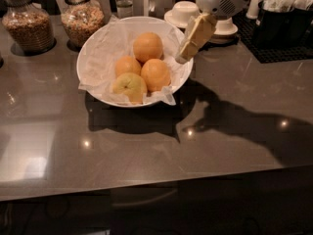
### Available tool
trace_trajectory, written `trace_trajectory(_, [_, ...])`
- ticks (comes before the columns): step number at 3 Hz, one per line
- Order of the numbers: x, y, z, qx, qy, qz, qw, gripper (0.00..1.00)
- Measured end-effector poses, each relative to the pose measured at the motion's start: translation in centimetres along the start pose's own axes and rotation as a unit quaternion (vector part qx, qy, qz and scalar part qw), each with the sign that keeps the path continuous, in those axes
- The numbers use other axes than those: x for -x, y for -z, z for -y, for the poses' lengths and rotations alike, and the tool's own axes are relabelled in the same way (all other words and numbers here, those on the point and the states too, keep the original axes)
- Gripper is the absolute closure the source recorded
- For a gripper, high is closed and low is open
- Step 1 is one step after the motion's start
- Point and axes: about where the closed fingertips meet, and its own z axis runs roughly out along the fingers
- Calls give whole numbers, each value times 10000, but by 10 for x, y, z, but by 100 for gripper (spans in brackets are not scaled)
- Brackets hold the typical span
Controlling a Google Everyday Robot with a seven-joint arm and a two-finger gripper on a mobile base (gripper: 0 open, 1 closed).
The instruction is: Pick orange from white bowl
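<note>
The white bowl, lined with crumpled white paper, stands on the dark counter at centre left. In it lie three oranges and a yellow-green fruit. The biggest orange sits at the back; two smaller oranges lie in front of it. My gripper comes in from the upper right and hangs over the bowl's right rim, just right of the biggest orange and apart from it. It holds nothing.
Two glass jars of grain stand behind the bowl at left. Small cream upturned bowls on saucers and a black rack stand at the back right. The counter's front edge runs along the bottom.
</note>
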Motion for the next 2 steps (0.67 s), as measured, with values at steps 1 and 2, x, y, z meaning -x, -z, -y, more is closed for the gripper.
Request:
trace_trajectory(1, [21,-26,13,-300,-131,340,9989,0])
trace_trajectory(2, [31,-45,20,-546,-448,382,9968,0])
